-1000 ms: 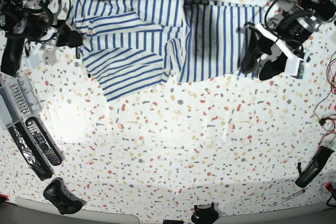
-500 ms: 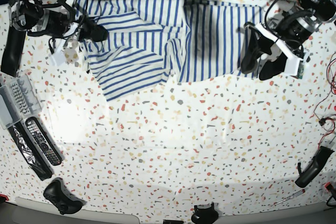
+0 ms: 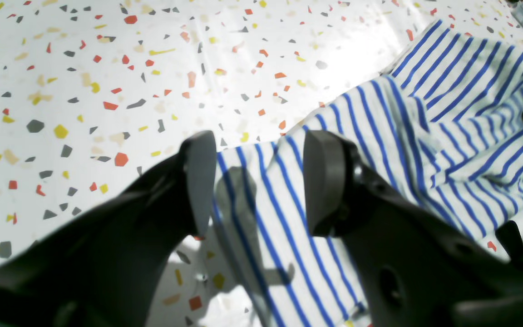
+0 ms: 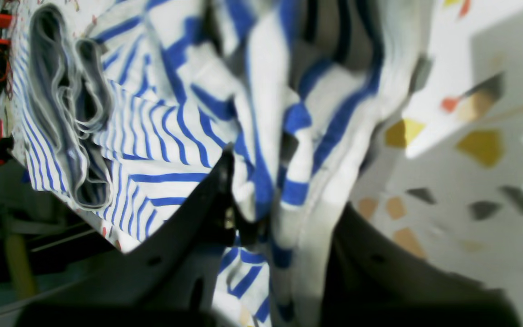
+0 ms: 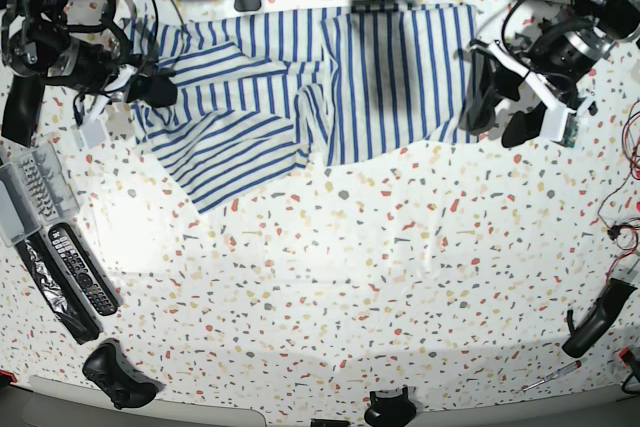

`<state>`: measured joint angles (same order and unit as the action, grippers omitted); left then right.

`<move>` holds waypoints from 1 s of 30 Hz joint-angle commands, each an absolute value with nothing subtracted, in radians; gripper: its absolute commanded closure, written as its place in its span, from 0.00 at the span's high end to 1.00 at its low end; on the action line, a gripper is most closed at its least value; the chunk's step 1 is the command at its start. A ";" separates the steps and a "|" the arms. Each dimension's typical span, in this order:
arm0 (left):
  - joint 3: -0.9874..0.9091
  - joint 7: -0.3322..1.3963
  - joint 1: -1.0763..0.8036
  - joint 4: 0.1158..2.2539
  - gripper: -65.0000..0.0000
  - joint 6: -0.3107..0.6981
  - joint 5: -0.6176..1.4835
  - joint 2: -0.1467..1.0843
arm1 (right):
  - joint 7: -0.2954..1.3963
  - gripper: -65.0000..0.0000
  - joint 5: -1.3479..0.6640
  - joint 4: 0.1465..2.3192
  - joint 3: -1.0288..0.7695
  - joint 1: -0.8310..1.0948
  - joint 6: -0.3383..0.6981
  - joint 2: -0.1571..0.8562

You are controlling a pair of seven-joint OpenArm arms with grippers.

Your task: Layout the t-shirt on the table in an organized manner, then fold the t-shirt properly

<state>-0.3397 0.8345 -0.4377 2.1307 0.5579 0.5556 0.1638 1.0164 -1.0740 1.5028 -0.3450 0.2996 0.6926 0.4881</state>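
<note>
Lying across the far part of the tabletop (image 5: 330,277), the t-shirt (image 5: 300,87): striped body spreading flat toward the base view's right, bunching into diagonal folds toward its left. Sitting at the shirt's right-hand edge in that view, the left gripper (image 5: 492,107), jaws standing apart, dark fingers straddling the cloth's corner. Showing more plainly in the left wrist view: left gripper (image 3: 254,181) parted wide, nothing clamped, one finger (image 3: 198,177) hanging over bare speckled tabletop (image 3: 84,81), the other over stripes, the t-shirt (image 3: 425,136) edge running between them and casting shadow beneath. Not telling from that view whether the fingertips are touching the fabric.

Sitting at the shirt's opposite edge in the base view, the right gripper (image 5: 150,90), looking only like a dark lump against the folds. Giving the detail missing there, the right wrist view: right gripper (image 4: 284,218) clenching a thick gathered wad of the t-shirt (image 4: 161,131), cloth squeezing up between the black fingers, layers rolling open at upper left, blurred terrazzo tabletop (image 4: 470,159) passing at right.

Lying along the near-left tabletop edge in the base view, remote controls (image 5: 80,272) and a grey tray (image 5: 25,192).
</note>
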 commanded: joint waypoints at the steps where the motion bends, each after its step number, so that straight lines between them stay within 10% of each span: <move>1: -0.341 0.805 -0.435 2.146 0.44 0.561 0.574 0.170 | 1.010 0.00 -1.103 1.546 -0.358 0.289 0.698 0.507; 13: -0.340 0.805 -0.435 2.146 0.44 0.561 0.577 0.169 | 1.071 0.00 -1.102 2.020 -0.309 0.296 0.698 0.311; 30: -0.341 0.829 -0.438 2.146 0.44 0.561 0.603 0.170 | 0.929 0.00 -0.613 2.063 0.314 0.221 0.641 -0.088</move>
